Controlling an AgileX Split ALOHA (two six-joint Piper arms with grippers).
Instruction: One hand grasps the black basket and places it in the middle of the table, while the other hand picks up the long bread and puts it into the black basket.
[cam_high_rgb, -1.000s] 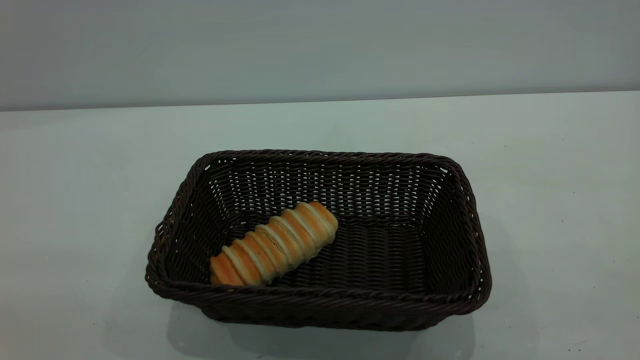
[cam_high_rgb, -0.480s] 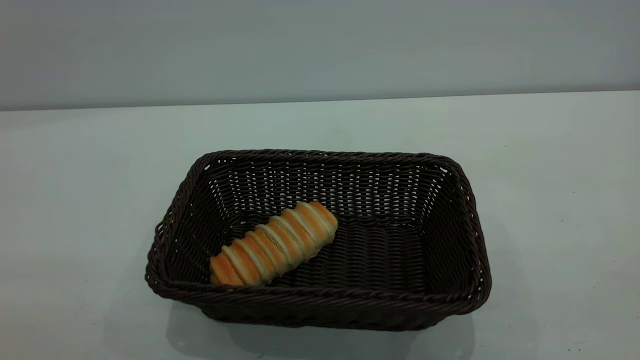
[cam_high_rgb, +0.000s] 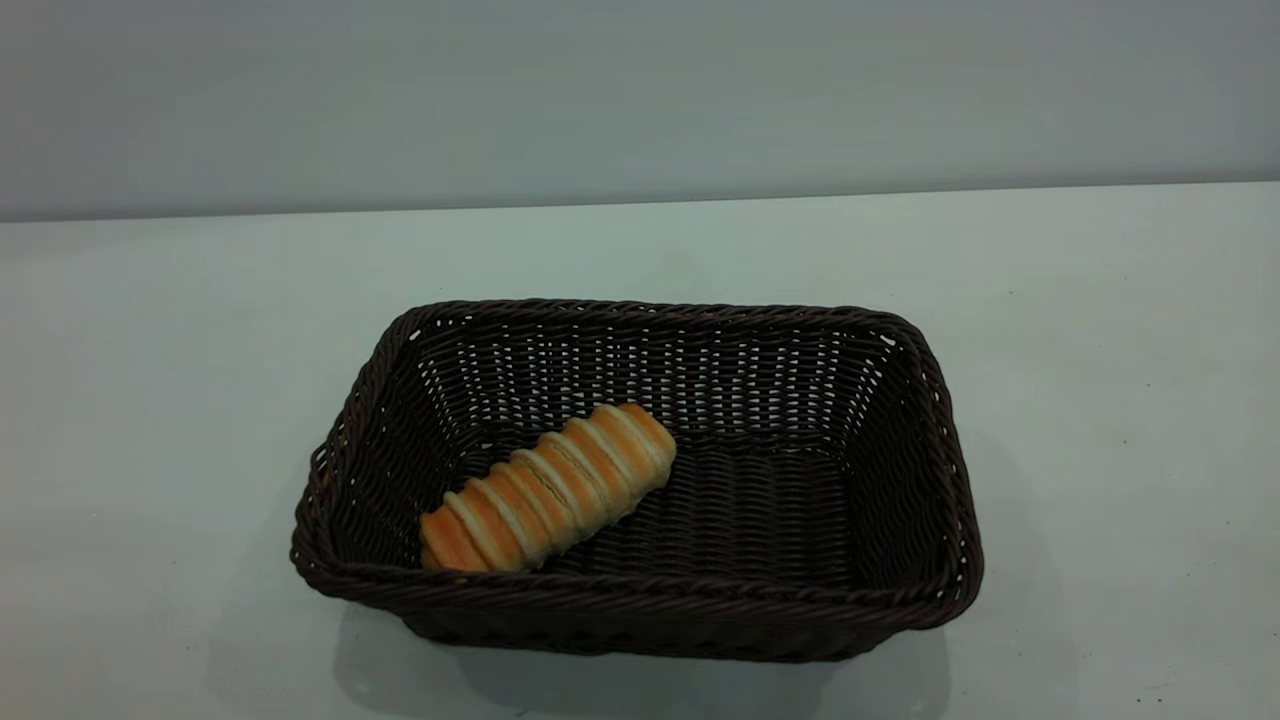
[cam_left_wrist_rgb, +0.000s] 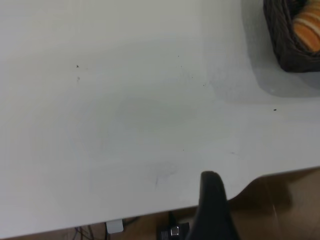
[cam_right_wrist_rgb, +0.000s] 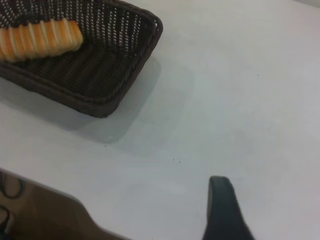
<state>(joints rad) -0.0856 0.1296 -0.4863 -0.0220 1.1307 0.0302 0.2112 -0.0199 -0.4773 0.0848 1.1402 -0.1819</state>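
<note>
The black basket (cam_high_rgb: 640, 592) stands in the middle of the table (cam_high_rgb: 150, 400). The long bread (cam_high_rgb: 548, 487) lies inside it, slanted, in the basket's left half, with one end against the front wall. Neither gripper shows in the exterior view. In the left wrist view, my left gripper (cam_left_wrist_rgb: 212, 210) is a dark shape over the table's edge, far from the basket's corner (cam_left_wrist_rgb: 285, 50) and the bread (cam_left_wrist_rgb: 307, 30). In the right wrist view, my right gripper (cam_right_wrist_rgb: 222, 210) hangs over bare table, well away from the basket (cam_right_wrist_rgb: 125, 85) and the bread (cam_right_wrist_rgb: 40, 39).
A plain grey wall (cam_high_rgb: 640, 100) runs behind the table. The table's edge (cam_left_wrist_rgb: 150, 212) and the brown floor beyond it show in both wrist views. A few tiny dark specks (cam_left_wrist_rgb: 77, 66) dot the tabletop.
</note>
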